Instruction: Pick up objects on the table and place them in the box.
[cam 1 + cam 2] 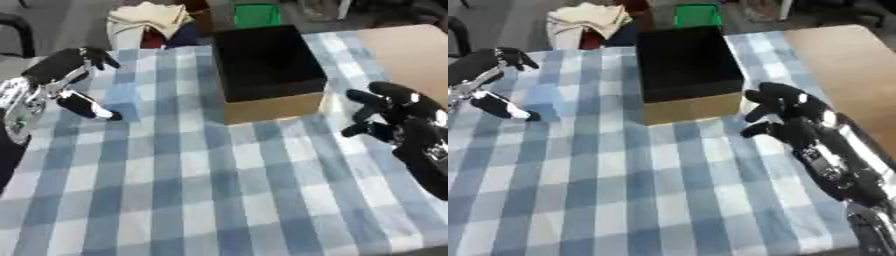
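Box (262, 70): cardboard, dark inside, at the table's far middle – looks empty.
Left hand (61, 80): fingers relaxed, holding nothing.
Right hand (789, 112): open, empty, just beside the box.
Objects: a light blue block on the checked tablecloth (201, 190), by the left hand.
Risk: right hand could bump the box – it's that close.

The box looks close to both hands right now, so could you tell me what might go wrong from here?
1. The right hand hovers beside the box, fingers open; a sideways move might knock the box.
2. The checked tablecloth blends with the pale blue block, so the left hand may misjudge its grasp.
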`<state>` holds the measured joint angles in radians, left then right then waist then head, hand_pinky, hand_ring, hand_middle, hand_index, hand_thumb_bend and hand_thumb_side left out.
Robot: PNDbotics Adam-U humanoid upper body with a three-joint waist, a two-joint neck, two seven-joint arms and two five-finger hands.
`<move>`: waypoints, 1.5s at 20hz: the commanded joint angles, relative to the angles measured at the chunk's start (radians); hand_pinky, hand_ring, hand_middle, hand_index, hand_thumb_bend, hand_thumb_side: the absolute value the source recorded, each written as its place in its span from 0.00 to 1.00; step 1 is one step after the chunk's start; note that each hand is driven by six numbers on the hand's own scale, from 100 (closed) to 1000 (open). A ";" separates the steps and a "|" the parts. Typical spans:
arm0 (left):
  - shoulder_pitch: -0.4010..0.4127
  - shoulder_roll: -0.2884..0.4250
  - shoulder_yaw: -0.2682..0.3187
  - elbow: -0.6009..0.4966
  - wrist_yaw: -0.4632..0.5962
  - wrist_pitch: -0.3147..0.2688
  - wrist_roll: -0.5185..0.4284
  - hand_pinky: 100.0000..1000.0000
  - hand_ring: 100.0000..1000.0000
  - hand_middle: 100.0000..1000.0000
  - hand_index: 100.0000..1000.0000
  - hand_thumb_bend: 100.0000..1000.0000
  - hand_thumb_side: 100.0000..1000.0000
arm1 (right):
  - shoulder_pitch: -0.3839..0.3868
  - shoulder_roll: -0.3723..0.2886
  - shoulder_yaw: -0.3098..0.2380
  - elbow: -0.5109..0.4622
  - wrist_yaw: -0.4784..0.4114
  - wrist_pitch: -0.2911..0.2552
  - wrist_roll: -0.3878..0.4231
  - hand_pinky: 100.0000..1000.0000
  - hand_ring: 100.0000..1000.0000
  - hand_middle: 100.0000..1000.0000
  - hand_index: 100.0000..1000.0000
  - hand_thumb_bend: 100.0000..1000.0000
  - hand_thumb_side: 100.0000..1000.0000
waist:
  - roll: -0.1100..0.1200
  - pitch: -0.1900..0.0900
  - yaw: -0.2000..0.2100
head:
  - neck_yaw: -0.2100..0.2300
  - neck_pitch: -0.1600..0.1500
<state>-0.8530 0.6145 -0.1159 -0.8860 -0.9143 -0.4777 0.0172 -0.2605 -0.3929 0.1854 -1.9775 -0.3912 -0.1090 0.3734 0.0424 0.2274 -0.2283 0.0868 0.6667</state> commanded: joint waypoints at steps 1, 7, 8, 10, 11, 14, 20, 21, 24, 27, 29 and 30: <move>-0.017 0.025 0.014 0.002 -0.010 0.000 0.024 0.72 0.66 0.70 0.78 0.75 0.29 | -0.013 -0.007 -0.004 -0.022 0.008 0.002 0.001 0.69 1.00 0.63 0.91 0.00 0.51 | 0.000 -0.013 -0.003 | 0.002 -0.012; -0.013 0.023 0.012 0.023 -0.029 -0.012 -0.008 0.73 0.66 0.70 0.79 0.71 0.35 | -0.016 -0.003 -0.003 -0.022 0.013 0.004 0.001 0.69 1.00 0.63 0.91 0.00 0.51 | 0.002 -0.005 -0.009 | 0.001 -0.015; -0.013 0.022 0.012 0.026 -0.033 -0.015 -0.019 0.73 0.66 0.70 0.79 0.71 0.35 | -0.017 -0.002 -0.003 -0.022 0.014 0.004 0.001 0.69 1.00 0.63 0.91 0.00 0.51 | 0.002 -0.004 -0.010 | 0.001 -0.016; -0.011 0.020 0.013 0.029 -0.041 -0.020 -0.039 0.73 0.65 0.68 0.78 0.70 0.36 | -0.017 -0.001 -0.003 -0.022 0.016 0.005 0.001 0.69 1.00 0.63 0.91 0.00 0.51 | 0.002 -0.002 -0.011 | -0.001 -0.015; -0.010 0.019 0.014 0.031 -0.044 -0.021 -0.046 0.72 0.64 0.66 0.77 0.69 0.36 | -0.017 -0.001 -0.003 -0.022 0.017 0.006 0.001 0.69 1.00 0.63 0.91 0.00 0.51 | 0.003 -0.001 -0.011 | -0.001 -0.014; -0.007 0.018 0.015 0.034 -0.054 -0.023 -0.065 0.71 0.60 0.59 0.75 0.69 0.37 | -0.016 0.000 -0.003 -0.022 0.019 0.006 0.001 0.69 1.00 0.63 0.91 0.00 0.52 | 0.003 0.000 -0.013 | -0.002 -0.014; -0.006 0.023 0.021 0.024 -0.047 -0.017 -0.060 0.66 0.44 0.32 0.54 0.59 0.19 | -0.016 0.000 -0.004 -0.022 0.019 0.007 -0.001 0.69 1.00 0.63 0.91 0.00 0.51 | 0.004 -0.001 -0.012 | -0.004 -0.014; -0.006 0.024 0.022 0.020 -0.035 -0.016 -0.052 0.66 0.42 0.29 0.51 0.57 0.18 | -0.016 0.000 -0.004 -0.022 0.019 0.008 -0.001 0.69 1.00 0.63 0.91 0.00 0.51 | 0.004 -0.002 -0.012 | -0.005 -0.015; -0.004 0.024 0.023 0.010 0.047 -0.017 -0.050 0.67 0.38 0.20 0.45 0.45 0.16 | -0.015 0.000 -0.004 -0.022 0.017 0.009 -0.001 0.69 1.00 0.63 0.91 0.00 0.51 | 0.004 -0.004 -0.010 | -0.007 -0.014; -0.005 0.032 0.013 -0.030 0.169 -0.018 -0.082 0.69 0.37 0.18 0.45 0.36 0.17 | -0.014 -0.001 -0.005 -0.022 0.017 0.009 -0.003 0.69 1.00 0.63 0.91 0.00 0.51 | 0.005 -0.007 -0.009 | -0.009 -0.015; -0.012 0.039 0.004 -0.075 0.262 -0.014 -0.115 0.70 0.37 0.18 0.45 0.32 0.17 | -0.014 -0.002 -0.005 -0.022 0.016 0.009 -0.003 0.69 1.00 0.63 0.90 0.00 0.51 | 0.005 -0.008 -0.008 | -0.010 -0.016; -0.018 0.041 -0.001 -0.098 0.307 -0.009 -0.132 0.71 0.37 0.19 0.45 0.30 0.17 | -0.014 -0.002 -0.005 -0.022 0.015 0.009 -0.003 0.69 1.00 0.63 0.90 0.00 0.51 | 0.005 -0.009 -0.008 | -0.010 -0.017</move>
<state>-0.8472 0.6164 -0.1160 -0.9434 -0.6609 -0.4888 -0.0970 -0.2646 -0.3835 0.1857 -1.9775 -0.3758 -0.1010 0.3729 0.0478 0.2394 -0.2380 0.0783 0.6619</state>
